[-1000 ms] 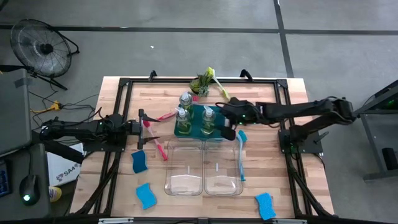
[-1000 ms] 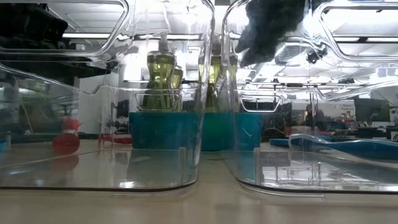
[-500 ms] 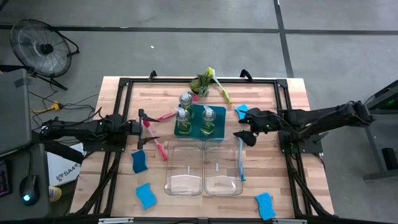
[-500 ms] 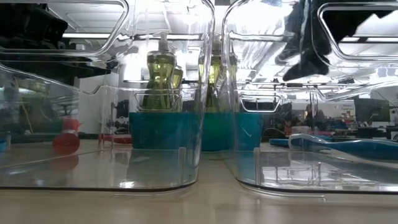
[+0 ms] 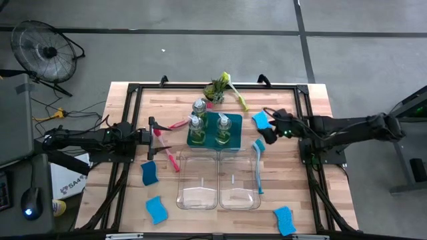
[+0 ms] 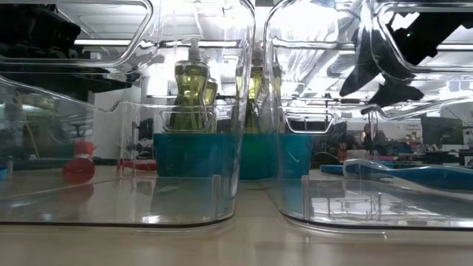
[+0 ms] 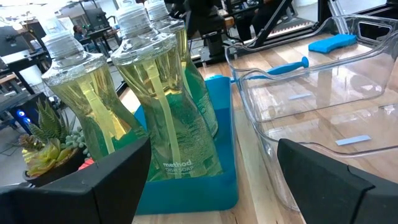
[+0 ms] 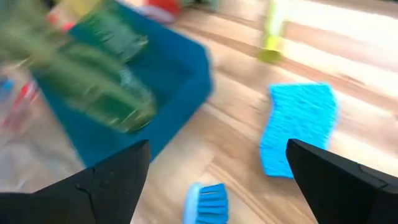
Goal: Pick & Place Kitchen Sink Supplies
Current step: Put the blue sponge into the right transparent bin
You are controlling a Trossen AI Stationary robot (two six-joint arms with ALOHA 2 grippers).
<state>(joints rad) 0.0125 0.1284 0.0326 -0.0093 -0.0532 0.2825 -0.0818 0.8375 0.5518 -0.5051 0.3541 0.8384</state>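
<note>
Three clear pump bottles of yellow-green soap (image 5: 195, 123) stand upright in a teal tray (image 5: 215, 139) at the table's middle. My right gripper (image 5: 268, 128) hovers open just right of the tray, above a blue sponge (image 8: 298, 127) and the head of a blue brush (image 8: 207, 202); nothing is between its fingers. My left gripper (image 5: 157, 135) waits open left of the tray, pointing level at the bottles (image 7: 168, 93). A red-pink brush (image 5: 171, 157) lies beside it. A yellow-green brush (image 5: 233, 91) lies at the far side. More blue sponges (image 5: 149, 173) lie on the wood.
Two clear plastic bins (image 5: 198, 181) stand side by side in front of the tray, toward the near edge. A small green potted plant (image 5: 215, 89) sits behind the tray. The blue brush (image 5: 258, 167) lies along the right bin's side. A black frame (image 5: 133, 88) borders the table.
My right gripper has drawn back from above the tray's right side toward the table's right edge, sinking a little and rolling about its own axis. It has stayed open with nothing in it. The bottles, brushes and sponges have not moved.
</note>
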